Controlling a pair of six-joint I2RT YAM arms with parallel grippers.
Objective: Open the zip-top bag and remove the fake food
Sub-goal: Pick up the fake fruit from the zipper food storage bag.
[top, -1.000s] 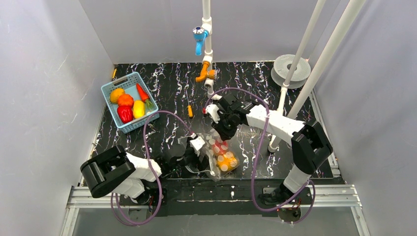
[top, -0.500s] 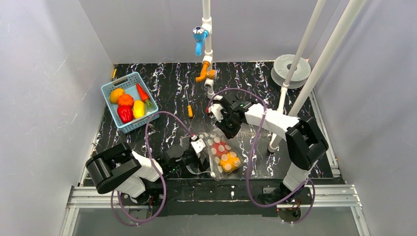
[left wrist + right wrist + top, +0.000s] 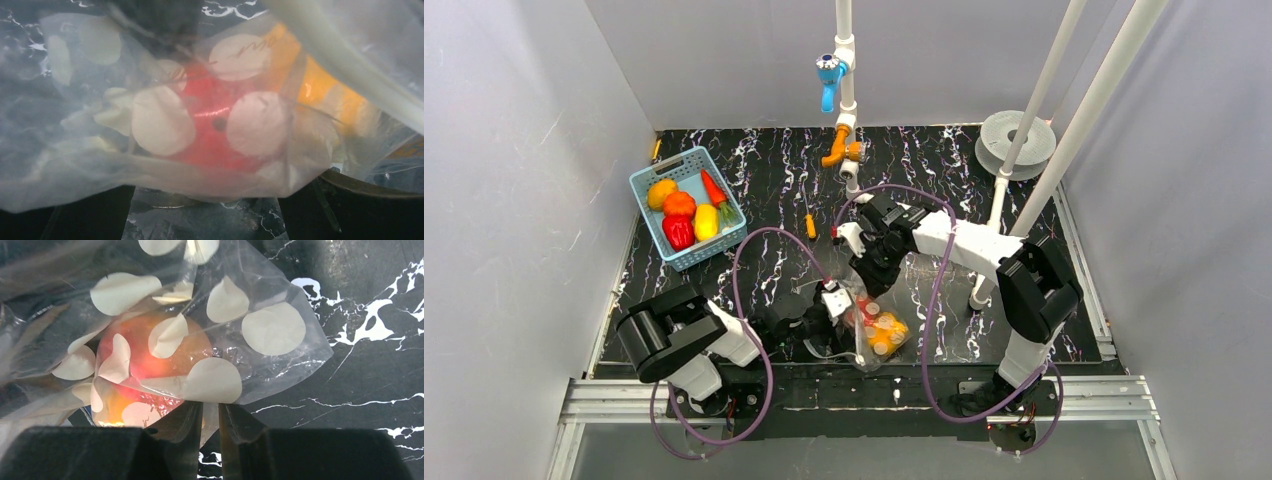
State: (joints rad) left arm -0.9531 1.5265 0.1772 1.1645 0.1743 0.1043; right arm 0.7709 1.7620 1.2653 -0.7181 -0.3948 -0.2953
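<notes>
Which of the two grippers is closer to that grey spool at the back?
Right. The right gripper, reaching for the zip-top bag, is toward the front left of the spool; the left gripper, at the bag's left edge, is farther that way.

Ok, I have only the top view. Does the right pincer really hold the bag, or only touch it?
Observer: In the right wrist view, the right pincer is slightly open at the edge of the zip-top bag, not yet gripping it.
Operator: And the left one?
Observer: Its wrist view shows the left pincer wide open, the bag lying across it.
Operator: Which food faces it?
Observer: A red fake food piece against the film, an orange-yellow piece beside it.
</notes>
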